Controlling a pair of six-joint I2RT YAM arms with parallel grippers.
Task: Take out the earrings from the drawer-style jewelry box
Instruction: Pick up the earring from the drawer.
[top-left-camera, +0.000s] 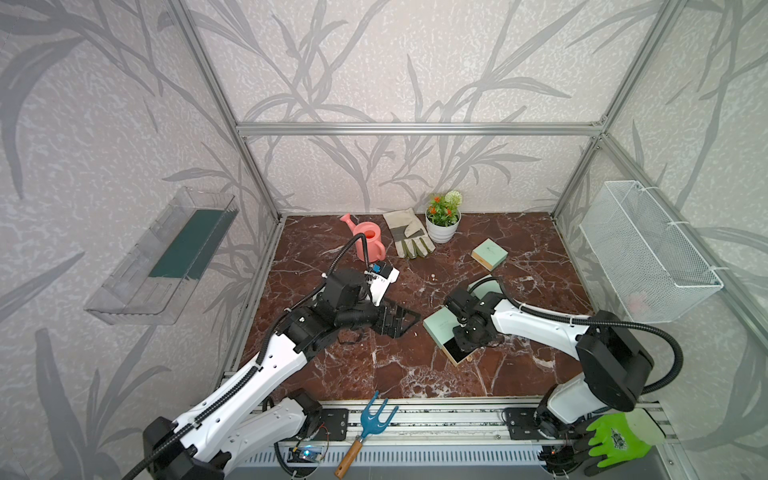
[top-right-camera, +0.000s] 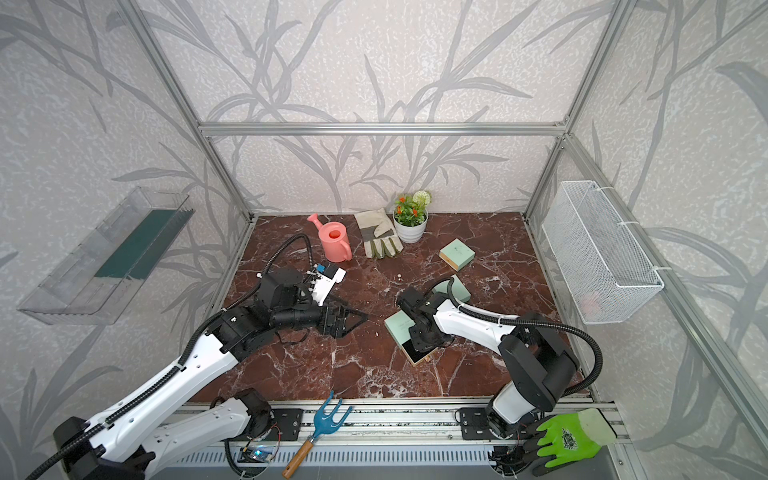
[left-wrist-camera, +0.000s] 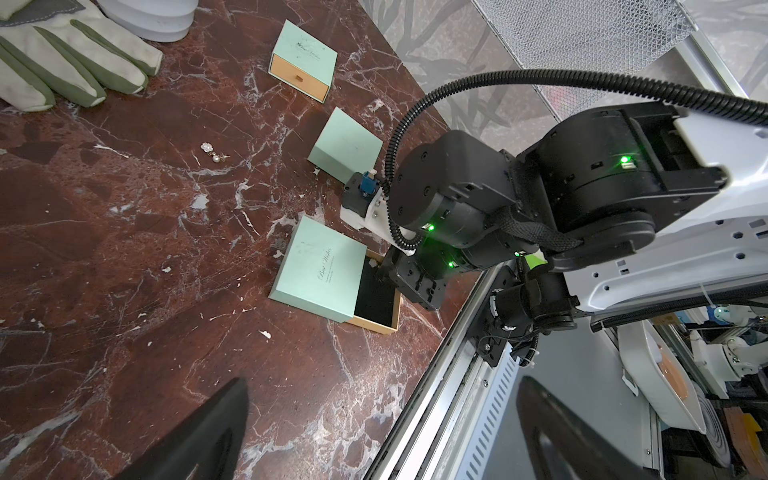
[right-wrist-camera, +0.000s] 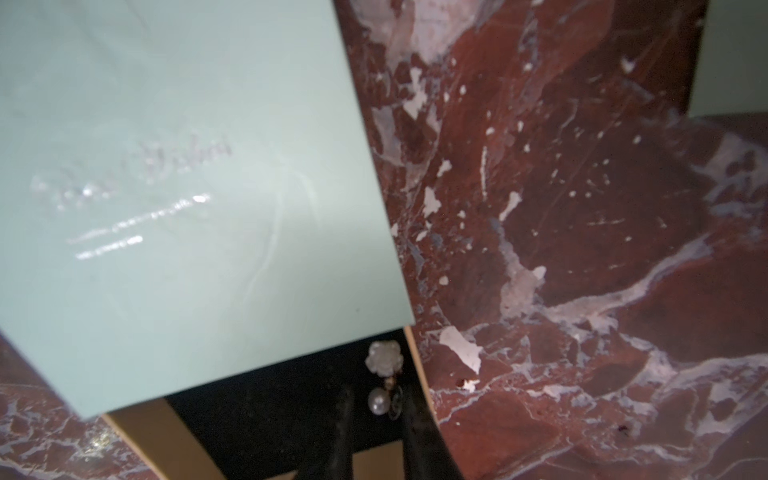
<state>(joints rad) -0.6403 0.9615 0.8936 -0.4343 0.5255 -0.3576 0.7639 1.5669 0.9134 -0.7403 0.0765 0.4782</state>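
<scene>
Earring (right-wrist-camera: 383, 361) — white flower stud with a dangling pearl.

Even bright light; dim, blurred right wrist view.

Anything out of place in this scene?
Yes: a green glove is draped by the right arm's base and a blue hand fork lies across the front rail, both off the table. One earring lies loose on it.

Pink watering can (top-left-camera: 368, 244), work glove (top-left-camera: 409, 235), potted plant (top-left-camera: 442, 230) line the tabletop's (top-left-camera: 332, 374) rear; blue hand fork (top-left-camera: 370, 428) lies on front rail (top-left-camera: 436, 419).
</scene>
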